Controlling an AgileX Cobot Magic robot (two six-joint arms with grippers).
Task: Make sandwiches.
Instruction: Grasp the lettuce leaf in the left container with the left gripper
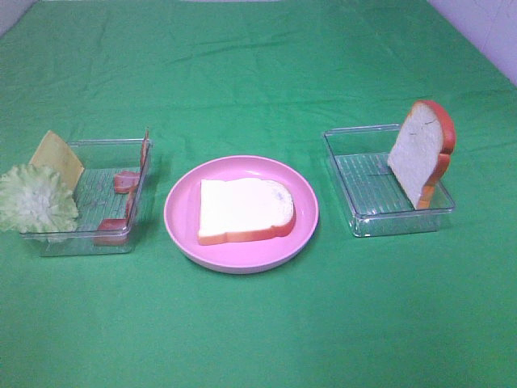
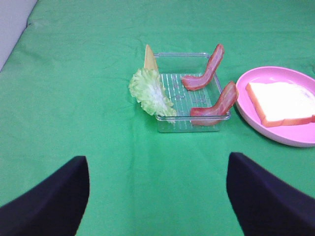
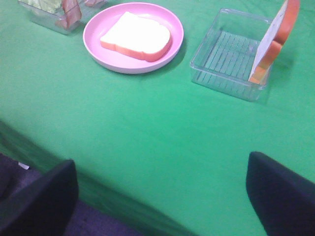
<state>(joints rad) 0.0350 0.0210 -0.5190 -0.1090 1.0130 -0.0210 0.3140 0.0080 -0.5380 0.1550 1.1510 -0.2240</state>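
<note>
My left claw (image 2: 157, 164) and right claw (image 3: 162, 169) gape empty. Risk: nudged lettuce (image 2: 149, 92) slides off tray (image 2: 172, 124) onto desk (image 2: 88, 78).

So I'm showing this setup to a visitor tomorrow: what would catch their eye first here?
The pink plate in the middle of the green cloth, with one bread slice lying flat on it. Next, the second bread slice standing on edge against the wall of the clear tray on the right. At the left tray, lettuce, cheese and bacon strips lean on its walls.
</note>
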